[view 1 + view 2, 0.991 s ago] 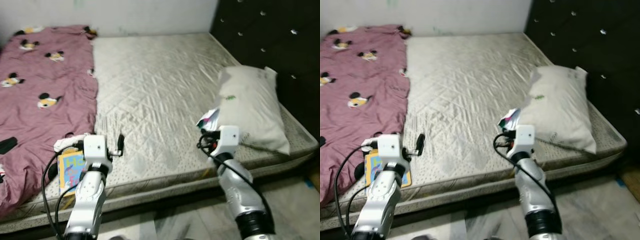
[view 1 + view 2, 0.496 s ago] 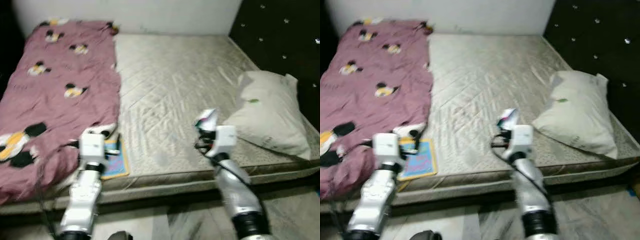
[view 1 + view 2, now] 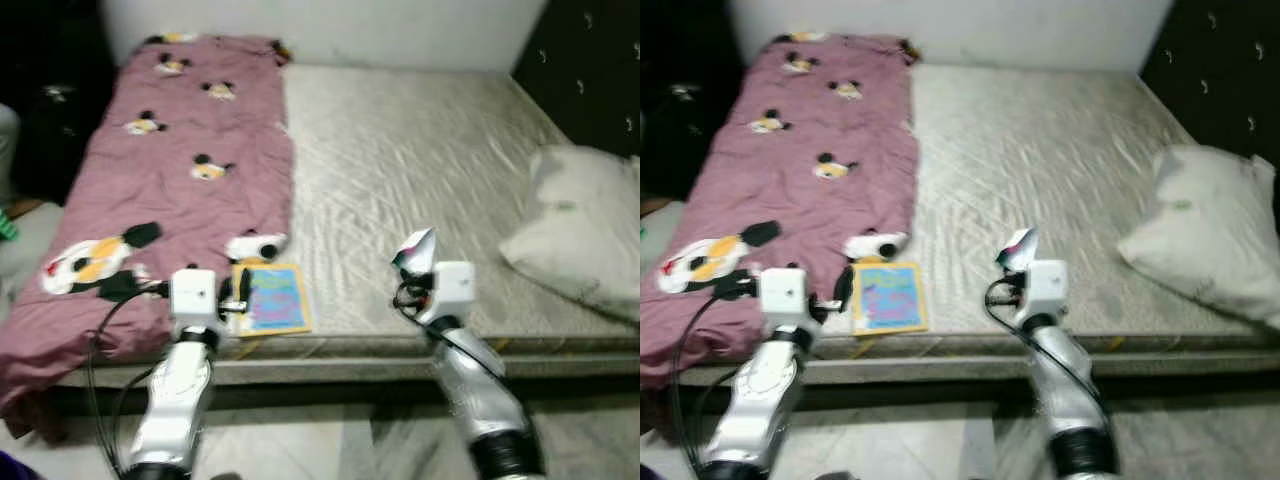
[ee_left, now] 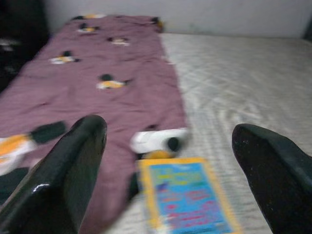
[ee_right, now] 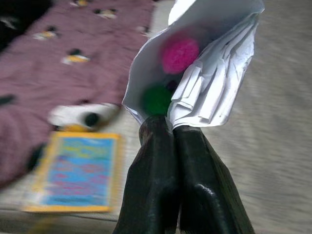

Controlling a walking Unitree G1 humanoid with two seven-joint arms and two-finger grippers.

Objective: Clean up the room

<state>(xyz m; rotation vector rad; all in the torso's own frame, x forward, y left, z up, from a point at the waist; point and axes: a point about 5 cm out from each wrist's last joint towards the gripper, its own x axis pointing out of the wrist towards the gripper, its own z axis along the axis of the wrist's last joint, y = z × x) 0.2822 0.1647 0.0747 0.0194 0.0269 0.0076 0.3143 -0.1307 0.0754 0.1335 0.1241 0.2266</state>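
1. A crumpled white paper wrapper, printed with a pink dot and a green dot, stands upright, pinched at its lower edge between the closed fingers of the right claw above the bed's near edge.
2. A thin picture book with a yellow border and blue cover lies flat, face up, on the mattress near its front edge, at the wrapper's 9 o'clock, just beside the hem of the mauve cartoon-mouse blanket.
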